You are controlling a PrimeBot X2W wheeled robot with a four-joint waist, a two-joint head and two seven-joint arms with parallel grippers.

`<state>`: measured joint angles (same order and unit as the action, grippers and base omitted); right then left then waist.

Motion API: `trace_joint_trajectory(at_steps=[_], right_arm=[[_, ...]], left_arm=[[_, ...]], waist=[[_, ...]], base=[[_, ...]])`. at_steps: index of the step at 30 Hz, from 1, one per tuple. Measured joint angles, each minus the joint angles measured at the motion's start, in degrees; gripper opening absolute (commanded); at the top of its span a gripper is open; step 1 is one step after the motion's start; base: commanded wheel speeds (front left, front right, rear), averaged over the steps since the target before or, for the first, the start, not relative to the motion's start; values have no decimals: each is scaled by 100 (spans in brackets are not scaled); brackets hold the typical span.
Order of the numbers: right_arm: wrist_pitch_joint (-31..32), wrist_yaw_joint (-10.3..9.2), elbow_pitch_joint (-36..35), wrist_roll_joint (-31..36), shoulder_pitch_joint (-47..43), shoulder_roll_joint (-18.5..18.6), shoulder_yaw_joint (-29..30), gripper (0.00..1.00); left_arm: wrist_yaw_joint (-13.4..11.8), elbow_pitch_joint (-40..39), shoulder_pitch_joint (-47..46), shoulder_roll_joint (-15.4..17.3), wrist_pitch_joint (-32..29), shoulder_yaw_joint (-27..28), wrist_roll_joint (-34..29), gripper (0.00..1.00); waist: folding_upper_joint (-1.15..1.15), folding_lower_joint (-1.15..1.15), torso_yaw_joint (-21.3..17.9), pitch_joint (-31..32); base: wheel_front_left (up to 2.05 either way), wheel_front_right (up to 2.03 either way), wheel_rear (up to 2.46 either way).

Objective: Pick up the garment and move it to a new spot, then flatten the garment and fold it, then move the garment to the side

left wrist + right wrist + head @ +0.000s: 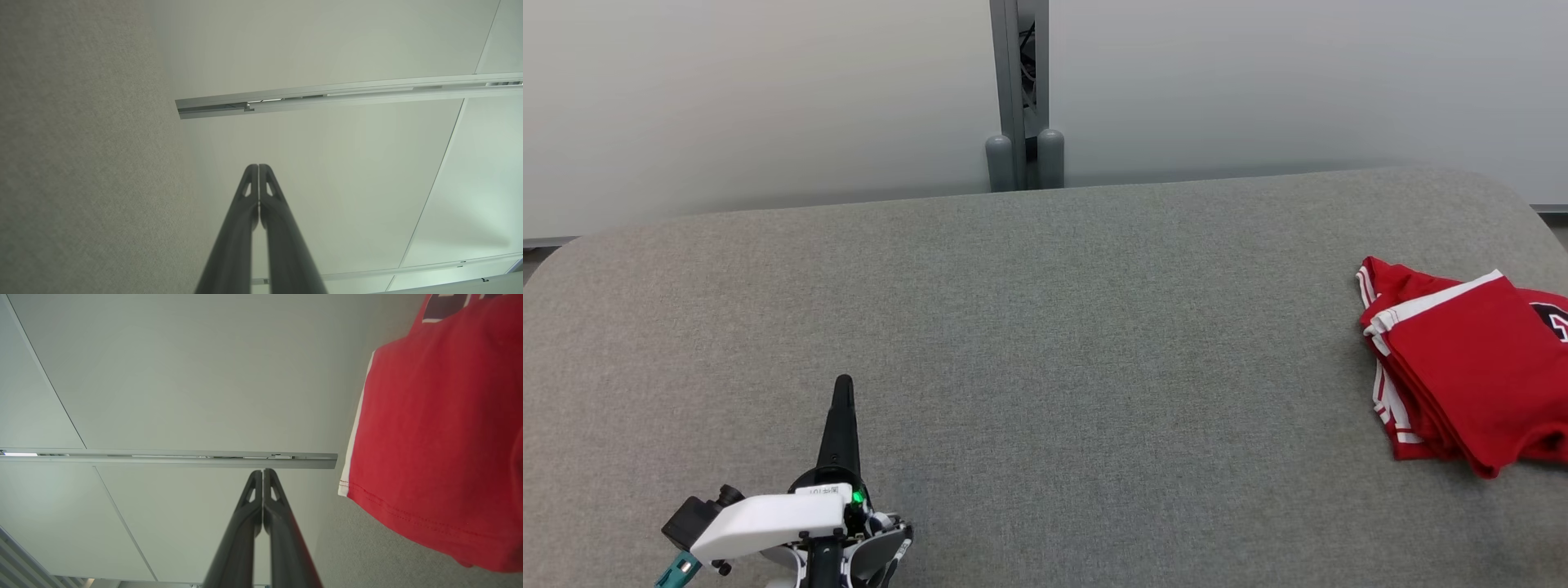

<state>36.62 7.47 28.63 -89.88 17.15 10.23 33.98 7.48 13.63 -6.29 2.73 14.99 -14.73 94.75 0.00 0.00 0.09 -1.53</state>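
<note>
The garment [1462,371] is a red shirt with white trim, folded into a compact stack at the right edge of the grey padded table [1045,327]. My left gripper [843,382] rests at the lower left of the head view, far from the garment, its two dark fingers pressed together on nothing. The left wrist view shows the same left gripper [258,166] shut, with table fabric on its left. In the right wrist view my right gripper [262,471] is shut and empty, and the garment [433,441] lies close beside it on the right, not touching.
A pale partition wall [768,98] with a grey post [1021,90] stands behind the table's far edge. The table's rounded corners show at far left and far right. A wide stretch of bare fabric lies between my left gripper and the garment.
</note>
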Motion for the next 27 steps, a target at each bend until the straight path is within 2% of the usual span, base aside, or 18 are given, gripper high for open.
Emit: trace_joint_trajectory(at_steps=[27], right_arm=[[0, 0, 0, 0, 1, 0, -1, 0]], left_arm=[[0, 0, 0, 0, 0, 0, 0, 0]], waist=[[0, 0, 0, 0]], base=[[0, 0, 0]])
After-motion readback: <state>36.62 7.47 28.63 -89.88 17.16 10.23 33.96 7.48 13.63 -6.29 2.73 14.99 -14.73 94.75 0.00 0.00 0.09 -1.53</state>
